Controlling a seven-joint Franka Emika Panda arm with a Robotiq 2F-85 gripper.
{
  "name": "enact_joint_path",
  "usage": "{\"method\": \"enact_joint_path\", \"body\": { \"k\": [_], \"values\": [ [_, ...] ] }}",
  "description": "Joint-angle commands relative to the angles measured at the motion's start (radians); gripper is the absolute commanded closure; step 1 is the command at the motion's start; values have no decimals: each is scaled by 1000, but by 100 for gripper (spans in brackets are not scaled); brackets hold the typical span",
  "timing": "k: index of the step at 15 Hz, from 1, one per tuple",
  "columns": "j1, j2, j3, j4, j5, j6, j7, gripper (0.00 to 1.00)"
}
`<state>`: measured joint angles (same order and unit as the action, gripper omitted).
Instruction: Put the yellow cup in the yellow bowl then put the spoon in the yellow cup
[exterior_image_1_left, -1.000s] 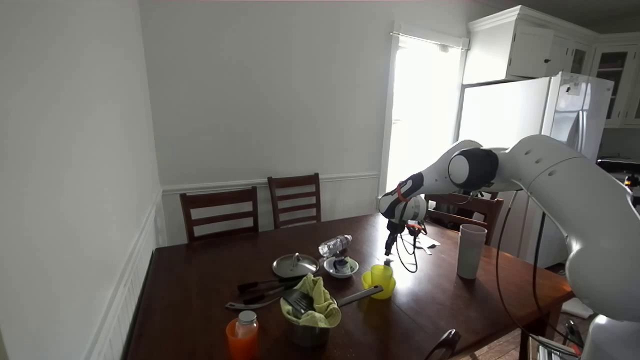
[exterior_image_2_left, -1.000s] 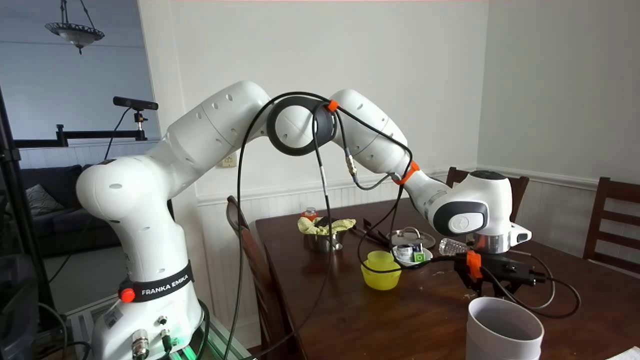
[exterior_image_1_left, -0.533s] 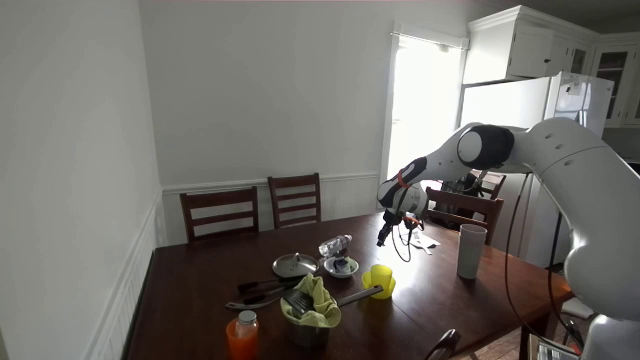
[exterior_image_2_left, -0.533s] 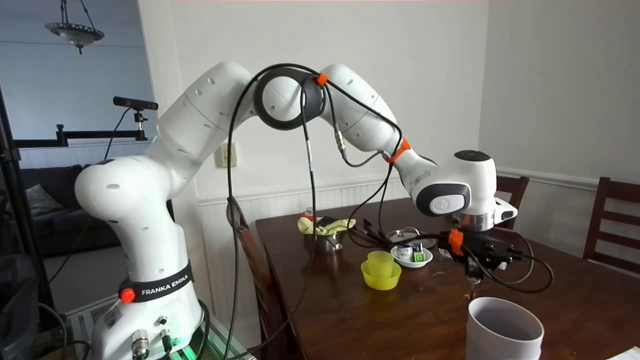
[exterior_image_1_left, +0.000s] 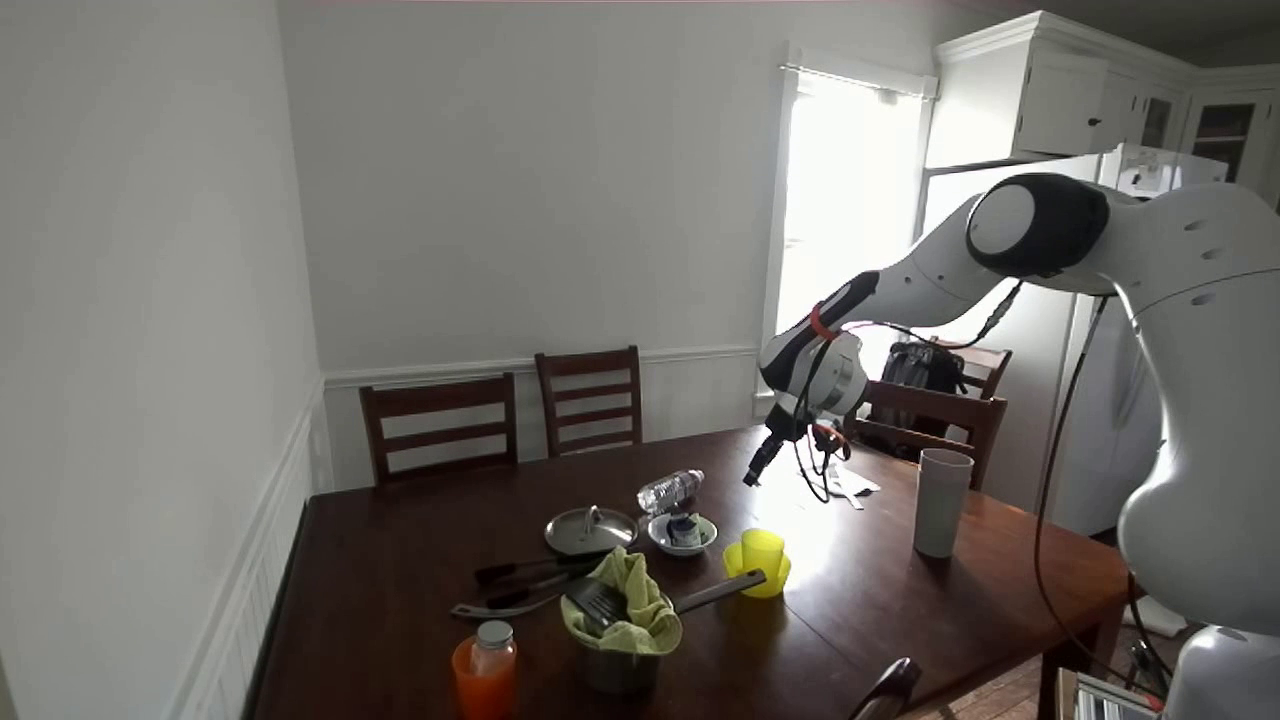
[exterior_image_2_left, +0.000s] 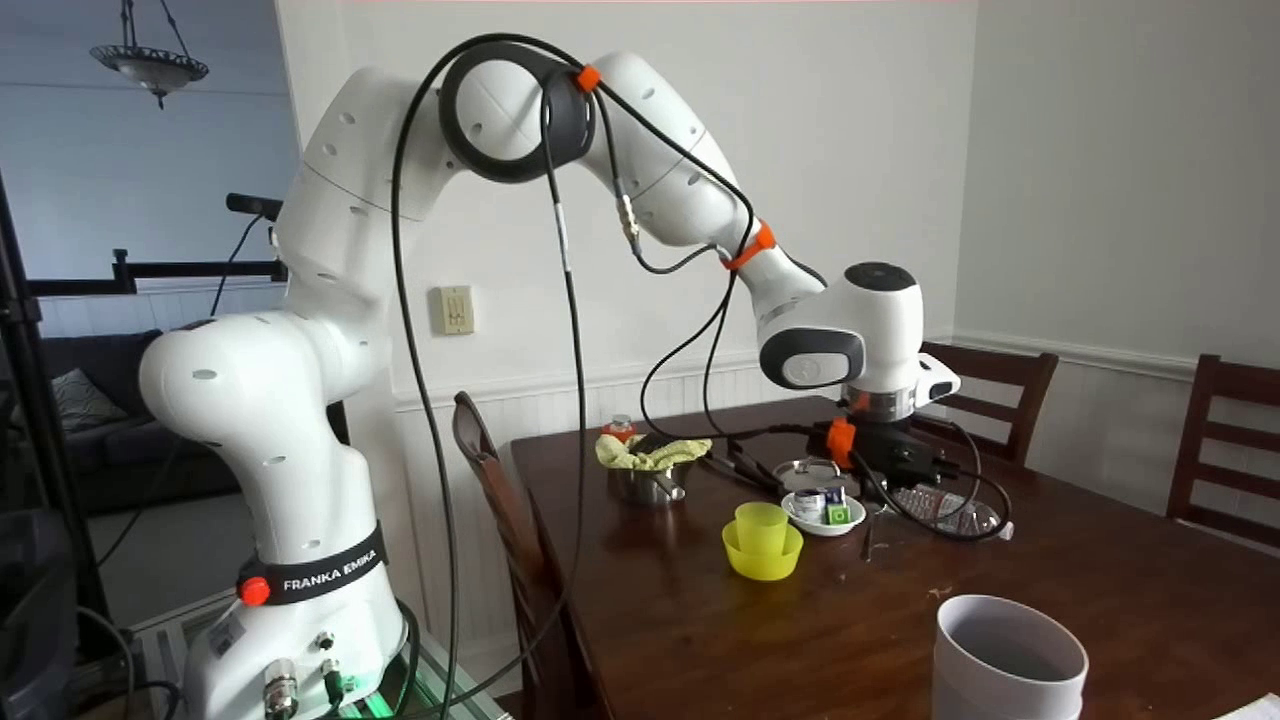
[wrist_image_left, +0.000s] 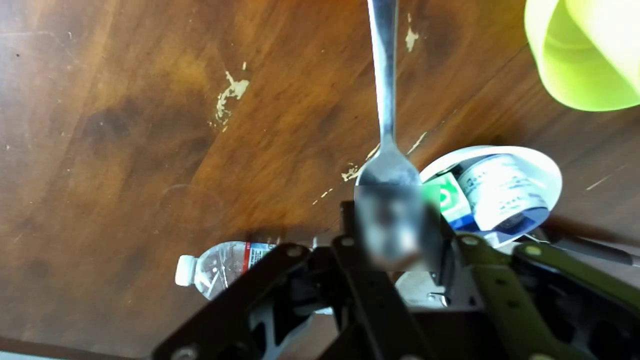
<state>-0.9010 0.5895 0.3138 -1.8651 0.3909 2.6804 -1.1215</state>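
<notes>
From both exterior views I judge the first half done: the yellow cup (exterior_image_2_left: 761, 527) stands upright in the yellow bowl (exterior_image_2_left: 763, 568). My gripper (wrist_image_left: 395, 225) is clamped on the metal spoon (wrist_image_left: 386, 117) near its scoop end, handle pointing away, above the wooden table (exterior_image_2_left: 800, 655) and apart from the cup; what's left, I reckon, is lowering the spoon into it.

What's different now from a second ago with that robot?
The gripper has risen and moved away from the grey tumbler, toward the white bowl. It holds the spoon now, as it did a second ago. The yellow cup stayed in the yellow bowl.
</notes>
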Motion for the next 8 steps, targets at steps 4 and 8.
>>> {"method": "enact_joint_path", "body": {
  "k": [4,8],
  "values": [
    [31,-47,-10,-63,49,37,-28,91],
    [54,-96,34,-151,108,172,-26,91]
  ]
}}
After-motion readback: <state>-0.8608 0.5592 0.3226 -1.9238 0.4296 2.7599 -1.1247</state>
